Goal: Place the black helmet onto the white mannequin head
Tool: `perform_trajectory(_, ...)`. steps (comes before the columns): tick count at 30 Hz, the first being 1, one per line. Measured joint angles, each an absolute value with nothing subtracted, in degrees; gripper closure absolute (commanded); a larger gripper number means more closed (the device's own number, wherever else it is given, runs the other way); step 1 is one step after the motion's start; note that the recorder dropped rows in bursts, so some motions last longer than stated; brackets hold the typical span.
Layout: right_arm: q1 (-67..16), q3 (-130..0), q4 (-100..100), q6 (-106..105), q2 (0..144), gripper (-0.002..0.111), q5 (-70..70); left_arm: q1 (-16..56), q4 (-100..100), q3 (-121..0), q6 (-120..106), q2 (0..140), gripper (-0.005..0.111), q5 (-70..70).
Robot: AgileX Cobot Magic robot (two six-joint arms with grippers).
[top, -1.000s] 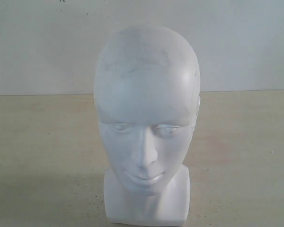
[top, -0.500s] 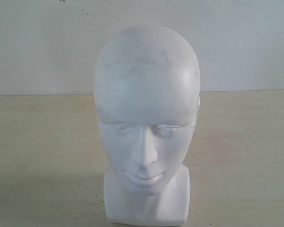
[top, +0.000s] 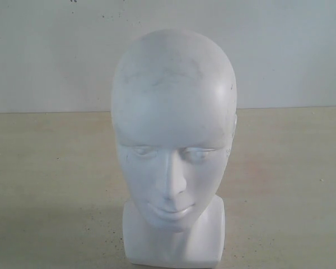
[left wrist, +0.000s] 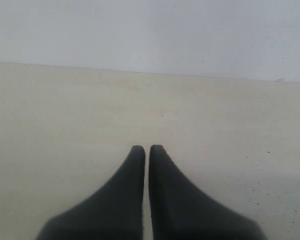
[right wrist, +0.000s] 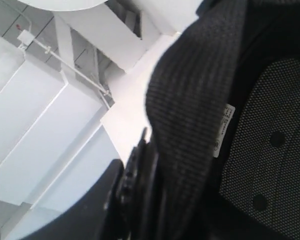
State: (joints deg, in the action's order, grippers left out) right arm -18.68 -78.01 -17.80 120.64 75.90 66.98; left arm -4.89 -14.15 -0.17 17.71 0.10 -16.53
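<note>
One white mannequin head (top: pixel 173 145), one black helmet (right wrist: pixel 190 100).

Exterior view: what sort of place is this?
Probably an indoor lab test bench: a bare pale tabletop, a blank white wall behind it, and only the white mannequin head staged on it.

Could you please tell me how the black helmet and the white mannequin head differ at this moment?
Colour: the black helmet shows only dark lining; the white mannequin head is pale with faint grey scuffs. Surface: the helmet shows woven and mesh padding; the head is smooth and bare. Pose: the head stands upright on the table; the helmet appears only in the right wrist view, ceiling behind it, not on the head.
</note>
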Motion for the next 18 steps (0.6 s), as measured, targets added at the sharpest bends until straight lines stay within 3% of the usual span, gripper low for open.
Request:
perform_trajectory(5,-19.54,-77.98,-21.84,120.51,82.7,0.109,66.09,-4.89,-14.15,-0.17,17.71,0.1,0.102,-16.53)
perform_trajectory(9,-25.27,-77.76,-23.71,120.39,86.56,0.109,64.87,-4.89,-14.15,-0.17,17.71,0.1,0.102,-16.53)
perform_trajectory(18,-29.77,-70.03,-28.15,120.58,84.45,0.109,65.39,-4.89,-14.15,-0.17,17.71,0.1,0.102,-16.53)
